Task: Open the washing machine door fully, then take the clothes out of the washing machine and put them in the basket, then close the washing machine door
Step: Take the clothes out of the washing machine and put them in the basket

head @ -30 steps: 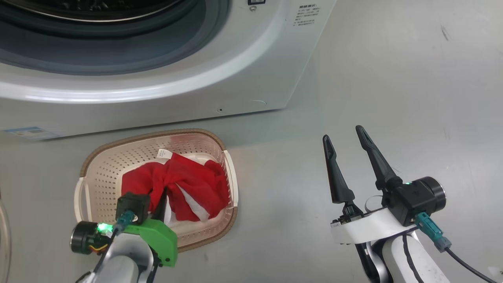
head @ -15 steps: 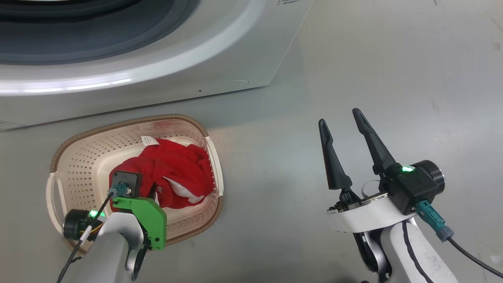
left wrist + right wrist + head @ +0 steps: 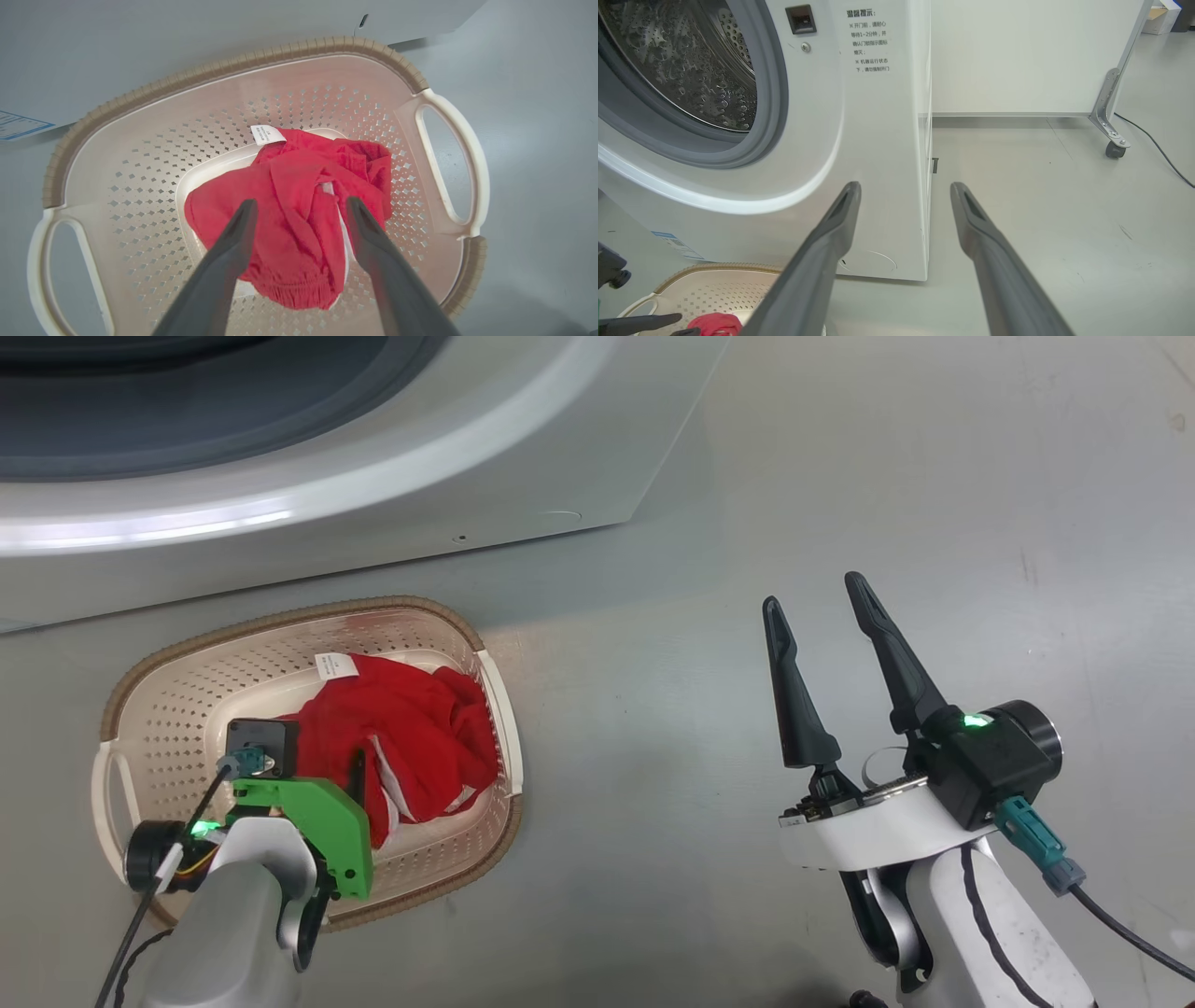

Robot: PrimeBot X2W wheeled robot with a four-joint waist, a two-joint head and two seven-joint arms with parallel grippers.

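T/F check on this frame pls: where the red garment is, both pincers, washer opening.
1. The bright red garment lies inside the cream perforated plastic basket. True.
2. The left pincer is clamped on the garment. False: its jaws stand apart over it.
3. The right pincer holds red cloth. False: it is open and empty.
4. The big white washing machine shows its perforated steel drum uncovered. True.

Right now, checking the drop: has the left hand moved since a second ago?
Yes: the left hand moved down into the basket and opened.
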